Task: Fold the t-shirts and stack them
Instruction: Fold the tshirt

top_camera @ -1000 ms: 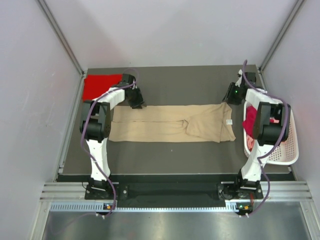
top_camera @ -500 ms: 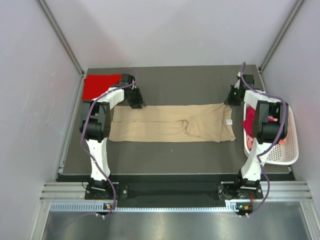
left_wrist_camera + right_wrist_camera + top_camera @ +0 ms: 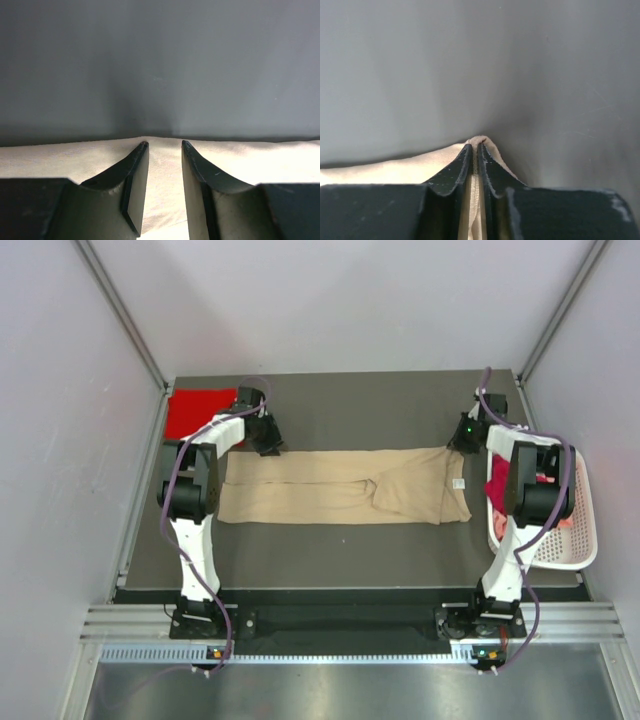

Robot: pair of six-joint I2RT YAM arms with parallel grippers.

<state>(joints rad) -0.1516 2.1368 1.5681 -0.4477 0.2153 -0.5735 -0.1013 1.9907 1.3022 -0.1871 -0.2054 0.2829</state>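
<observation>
A tan t-shirt (image 3: pixel 340 486) lies spread in a long band across the middle of the table. My left gripper (image 3: pixel 268 444) is at its far left edge. In the left wrist view that gripper (image 3: pixel 164 144) is open, its fingers straddling the tan cloth (image 3: pixel 60 160) with a clear gap. My right gripper (image 3: pixel 458 443) is at the shirt's far right corner. Seen from the right wrist, it (image 3: pixel 475 145) is shut on a pinched ridge of the tan cloth (image 3: pixel 395 170). A folded bright red t-shirt (image 3: pixel 198 412) lies at the back left corner.
A white slotted basket (image 3: pixel 580 540) stands on the table at its right edge with red and pink cloth (image 3: pixel 497 485) in it, partly hidden by the right arm. Grey walls close in the left, back and right sides.
My right gripper has closed on the tan shirt's far right corner. The left gripper has shifted slightly back and left along the shirt's far edge, its jaws unchanged.
</observation>
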